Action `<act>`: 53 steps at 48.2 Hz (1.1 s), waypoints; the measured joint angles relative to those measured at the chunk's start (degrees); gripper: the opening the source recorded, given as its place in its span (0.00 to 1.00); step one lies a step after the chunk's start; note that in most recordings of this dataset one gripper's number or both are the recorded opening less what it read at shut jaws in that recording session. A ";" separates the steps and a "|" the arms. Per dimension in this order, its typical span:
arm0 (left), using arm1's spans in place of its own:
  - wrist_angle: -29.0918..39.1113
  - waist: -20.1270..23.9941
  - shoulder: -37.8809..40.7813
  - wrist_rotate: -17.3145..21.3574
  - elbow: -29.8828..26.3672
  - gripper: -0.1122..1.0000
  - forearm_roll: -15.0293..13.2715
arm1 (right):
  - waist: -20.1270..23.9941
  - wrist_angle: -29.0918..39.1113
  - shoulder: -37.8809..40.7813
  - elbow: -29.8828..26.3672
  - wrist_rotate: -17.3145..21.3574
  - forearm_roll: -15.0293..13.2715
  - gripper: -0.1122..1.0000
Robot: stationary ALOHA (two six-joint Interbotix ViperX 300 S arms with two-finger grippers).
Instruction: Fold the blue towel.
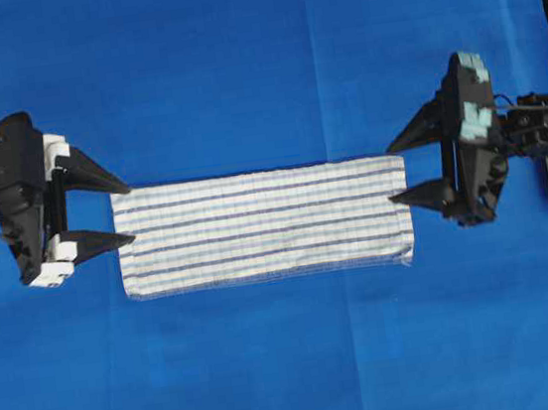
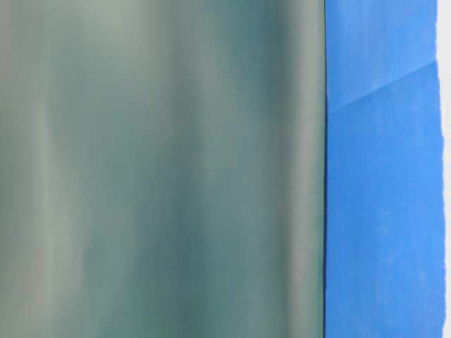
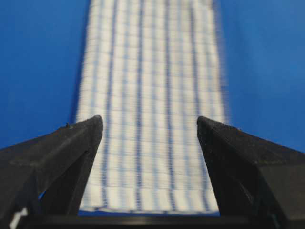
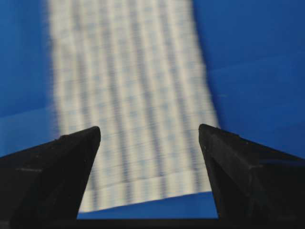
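Wide-open and empty, the left gripper (image 3: pixel 149 133) and right gripper (image 4: pixel 149 143) frame the short ends of the blue towel (image 1: pixel 263 226), which lies flat as a long strip on the blue sheet (image 1: pixel 236 60). For the next fold, probably end to end though both wrist views are blurred, pinch corners squarely and keep edges aligned.

Bright, even light overhead; only soft, short shadows beneath the blue towel (image 1: pixel 263 226). Sharp from above. Towel stripes smeared with motion blur in both wrist views. Table-level view filled by an unfocused grey-green blur at left.
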 measured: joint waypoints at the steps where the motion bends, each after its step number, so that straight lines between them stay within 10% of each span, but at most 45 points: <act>1: 0.00 0.44 0.35 0.09 -0.09 0.77 0.00 | -0.53 0.00 0.35 0.00 -0.09 -0.26 0.88; 32: -4.13 4.57 19.42 -0.62 -2.46 0.71 0.09 | -3.16 -6.33 17.75 -2.20 -0.26 -0.79 0.80; 47: -2.81 4.31 19.51 -0.79 -2.81 0.14 0.09 | -1.76 -6.42 17.75 -2.20 -0.18 -0.79 0.19; 53: -1.93 4.04 19.51 -0.79 -3.16 0.12 0.09 | -1.32 -6.50 17.75 -2.20 -0.18 -0.79 0.11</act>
